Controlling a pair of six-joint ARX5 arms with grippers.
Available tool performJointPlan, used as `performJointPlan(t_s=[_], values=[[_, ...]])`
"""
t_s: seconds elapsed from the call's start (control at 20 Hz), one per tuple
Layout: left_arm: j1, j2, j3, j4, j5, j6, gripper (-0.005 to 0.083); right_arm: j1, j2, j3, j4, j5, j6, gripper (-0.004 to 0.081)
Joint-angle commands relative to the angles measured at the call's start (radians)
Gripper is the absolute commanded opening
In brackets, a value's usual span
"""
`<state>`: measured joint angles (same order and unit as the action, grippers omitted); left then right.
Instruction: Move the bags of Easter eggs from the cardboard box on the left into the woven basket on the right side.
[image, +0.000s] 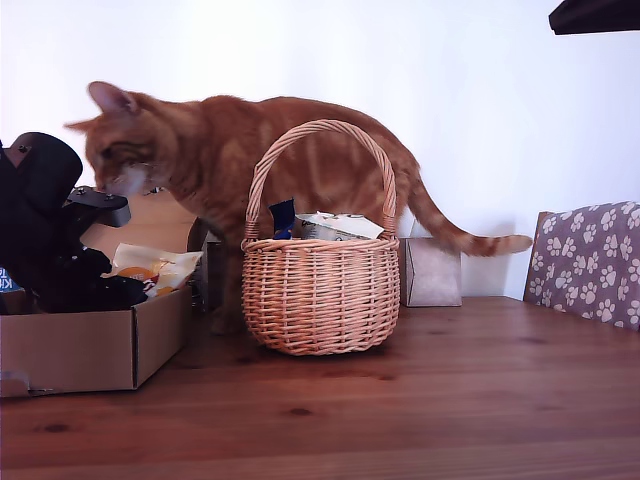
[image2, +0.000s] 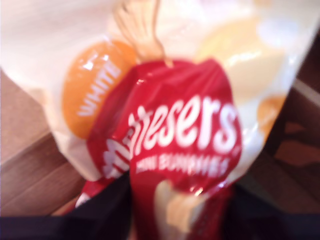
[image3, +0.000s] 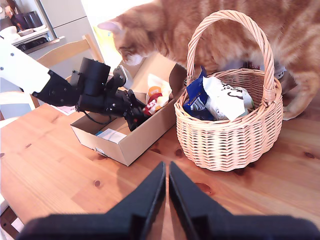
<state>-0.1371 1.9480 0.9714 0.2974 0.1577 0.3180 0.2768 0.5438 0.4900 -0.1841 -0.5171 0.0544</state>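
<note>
While my first gripper (image3: 137, 111) reaches into the cardboard box (image3: 140, 140) with fingers clamped on the cream-and-orange bag (image2: 175, 110), the woven basket (image: 320, 290) stands just beside, toward the exterior view's right.

My first tool (image3: 136, 116) is showing as a cluster of matte black blocks: a rounded, drum-like housing (image3: 92, 75) behind, a boxy camera mount (image: 98, 204) sitting on top, and chunky dark fingers in front. A thin black cable (image3: 90, 119) is looping beneath it. The arm link (image3: 20, 67) behind it is showing white and smooth, joining a black wrist section. My second tool (image3: 166, 192) is appearing as two flat, matte black, wedge-shaped fingers (image3: 192, 200) tapering to points, with a narrow slit between them, rising from a wide black base.
</note>
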Motion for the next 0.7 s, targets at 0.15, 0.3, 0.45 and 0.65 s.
performJointPlan(t_s=[0.15,0.3,0.45,0.65], values=[[-0.003,-0.082,-0.023,-0.190,0.064,-0.004,0.0170,0.005,0.003,-0.003,0.007,-0.004,0.001,-0.0012],[-0.003,-0.166,-0.023,-0.302,0.109,-0.004,0.0170,0.005,0.003,-0.003,0.008,-0.004,0.001,-0.0012],[-0.003,-0.244,-0.023,-0.394,0.132,-0.003,0.0169,0.005,0.003,-0.003,0.008,-0.004,0.001,-0.0012],[-0.004,-0.364,-0.023,-0.482,0.198,0.007,0.0169,0.005,0.003,-0.003,0.008,-0.004,0.000,-0.0012]])
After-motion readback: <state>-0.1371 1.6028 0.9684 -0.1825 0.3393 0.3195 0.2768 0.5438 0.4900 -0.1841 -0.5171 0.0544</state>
